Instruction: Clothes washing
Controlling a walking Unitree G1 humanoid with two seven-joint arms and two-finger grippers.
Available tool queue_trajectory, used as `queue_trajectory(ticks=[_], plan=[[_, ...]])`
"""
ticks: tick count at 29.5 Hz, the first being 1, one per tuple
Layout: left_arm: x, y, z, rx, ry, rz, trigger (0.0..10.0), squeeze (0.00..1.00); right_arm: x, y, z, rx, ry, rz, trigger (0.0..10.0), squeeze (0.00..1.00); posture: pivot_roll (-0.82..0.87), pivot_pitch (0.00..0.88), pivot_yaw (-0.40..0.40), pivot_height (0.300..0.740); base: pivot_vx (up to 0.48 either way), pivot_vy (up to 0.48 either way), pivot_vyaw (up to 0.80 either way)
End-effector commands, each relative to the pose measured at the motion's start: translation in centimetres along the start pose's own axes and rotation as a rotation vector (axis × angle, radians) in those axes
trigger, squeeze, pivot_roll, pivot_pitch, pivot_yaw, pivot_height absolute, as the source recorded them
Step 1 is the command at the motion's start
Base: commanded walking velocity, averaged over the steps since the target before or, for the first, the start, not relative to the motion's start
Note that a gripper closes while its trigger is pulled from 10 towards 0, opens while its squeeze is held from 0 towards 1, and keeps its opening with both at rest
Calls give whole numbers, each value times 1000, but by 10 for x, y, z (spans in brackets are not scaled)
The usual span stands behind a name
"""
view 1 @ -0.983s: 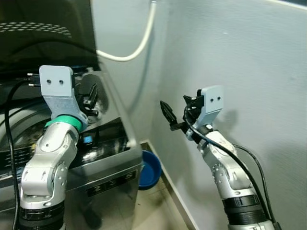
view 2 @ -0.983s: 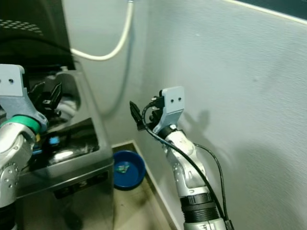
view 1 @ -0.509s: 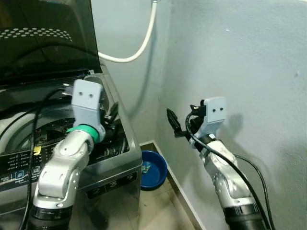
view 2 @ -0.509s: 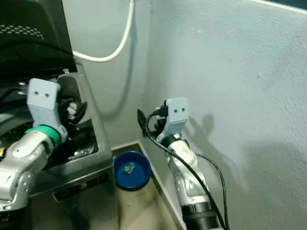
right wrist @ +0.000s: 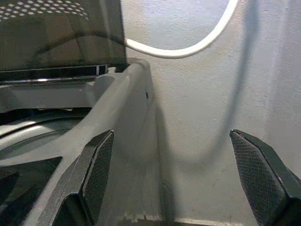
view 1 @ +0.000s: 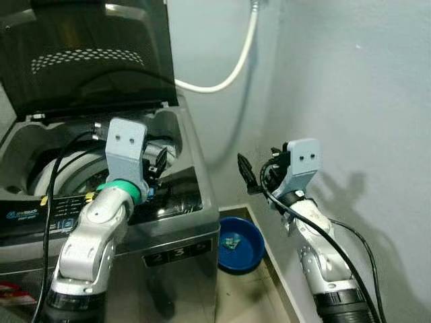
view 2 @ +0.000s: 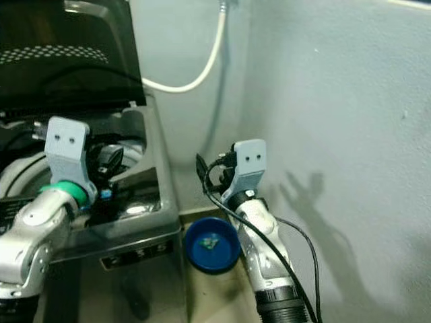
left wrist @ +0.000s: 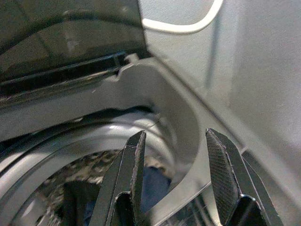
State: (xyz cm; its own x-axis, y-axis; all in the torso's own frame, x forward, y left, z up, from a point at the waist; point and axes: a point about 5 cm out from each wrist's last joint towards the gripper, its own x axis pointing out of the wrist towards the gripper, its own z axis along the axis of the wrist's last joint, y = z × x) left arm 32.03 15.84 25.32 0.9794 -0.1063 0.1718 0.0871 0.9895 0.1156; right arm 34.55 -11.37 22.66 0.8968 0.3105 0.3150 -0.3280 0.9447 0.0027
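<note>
A grey top-loading washing machine [view 1: 178, 225] stands at the left with its dark lid [view 1: 87, 60] raised. My left gripper [view 1: 156, 160] hangs over the right side of the machine's opening, open and empty. In the left wrist view the left gripper [left wrist: 175, 136] points about level over the drum rim [left wrist: 94, 136], and dark and blue clothes [left wrist: 150, 181] lie inside the drum. My right gripper [view 1: 252, 176] is raised in the gap between machine and wall. The right gripper [right wrist: 171, 134] is open wide with nothing in it.
A blue basin [view 1: 239, 243] with a small thing in it sits on the floor between the machine and the wall. A white hose [view 1: 229, 74] loops down the back wall. The grey side wall [view 1: 363, 101] runs close along my right arm.
The camera has turned, so the machine and its lid show more fully. My left arm has come down from above the control panel to the drum's right rim. The right arm stays raised.
</note>
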Motion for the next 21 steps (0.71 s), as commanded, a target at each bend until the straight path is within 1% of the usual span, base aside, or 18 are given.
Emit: queue_trajectory(ticks=[1, 2, 4, 5, 7, 9, 11, 14, 16, 19, 21], plan=[[-4, 3, -7, -12, 11, 25, 10000, 0, 0, 5, -8, -5, 24, 23, 10000, 0, 68, 59, 44, 740, 0, 0, 800], [-4, 3, -7, -12, 11, 25, 10000, 0, 0, 5, -8, -5, 24, 23, 10000, 0, 68, 59, 44, 740, 0, 0, 800], [-6, 6, -13, -8, 8, 62, 10000, 0, 2, 9, -8, -6, 24, 37, 10000, 0, 67, 61, 38, 740, 0, 0, 800], [-6, 6, -13, -8, 8, 62, 10000, 0, 2, 9, -8, -6, 24, 37, 10000, 0, 67, 61, 38, 740, 0, 0, 800], [-8, 8, -17, 21, 13, 71, 10000, 0, 2, 11, -8, -10, 25, 44, 10000, 0, 59, 60, 32, 740, 0, 0, 800], [-9, 8, -17, 24, 10, 69, 10000, 0, 2, 12, -8, -12, 27, 48, 10000, 0, 59, 61, 28, 740, 0, 0, 800], [-8, 8, -16, 33, -6, 62, 10000, 0, 2, 12, -6, -29, 32, 60, 10000, 0, 50, 63, 1, 740, 0, 0, 800], [-4, 9, -16, 25, -25, 65, 10000, 0, 6, 5, 4, -55, 23, 59, 10000, 0, 33, 63, -23, 740, 0, 0, 800], [-4, 9, -16, 25, -25, 65, 10000, 0, 6, 5, 4, -55, 23, 59, 10000, 0, 33, 63, -23, 740, 0, 0, 800], [0, 4, -16, 27, -35, 41, 10000, 0, 8, 0, 10, -80, 19, 52, 10000, 0, 18, 63, -46, 740, 0, 0, 800], [1, 2, -18, 23, -26, 32, 10000, 0, 9, -1, 13, -87, 13, 49, 10000, 0, 7, 65, -43, 740, 0, 0, 800]])
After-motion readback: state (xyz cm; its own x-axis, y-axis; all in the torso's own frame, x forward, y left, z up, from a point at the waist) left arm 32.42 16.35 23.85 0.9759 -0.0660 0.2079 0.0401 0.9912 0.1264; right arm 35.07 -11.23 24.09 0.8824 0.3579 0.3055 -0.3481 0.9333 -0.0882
